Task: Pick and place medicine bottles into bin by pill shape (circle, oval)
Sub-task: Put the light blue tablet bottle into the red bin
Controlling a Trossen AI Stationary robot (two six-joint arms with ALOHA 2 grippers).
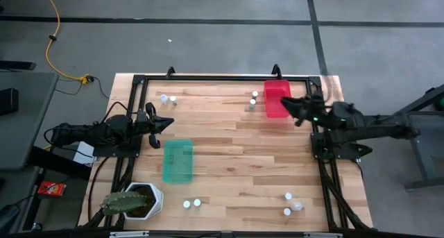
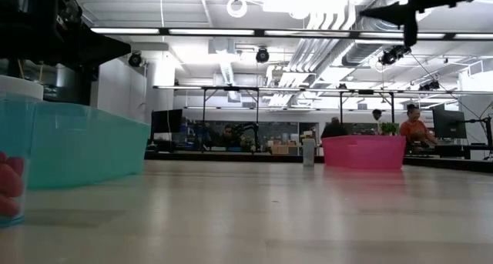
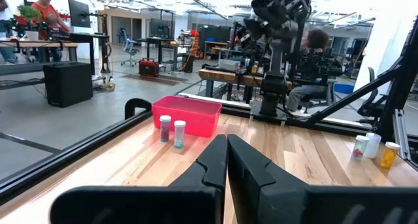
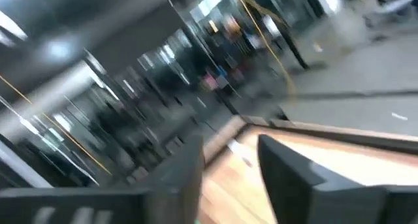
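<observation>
Bottles [image 1: 168, 98]: nine tiny capped bottles are sitting in four small groups on the table; none is showing inside a bin.
Handling: probably light, stiff, smooth and easily tipped; pinching the body below the cap looks safest.
Bins: two, a pink bin [image 1: 276, 99] and a teal bin [image 1: 177, 161].
Right gripper [image 1: 294, 106]: hovering beside the pink bin, fingers parted, holding nothing.
Left gripper [image 1: 164, 124]: waiting near the teal bin, clenched, empty.

Nine medicine bottles [image 1: 197, 203], one red bin [image 1: 276, 99], one teal bin [image 1: 177, 161], one plant pot [image 1: 148, 200].
</observation>
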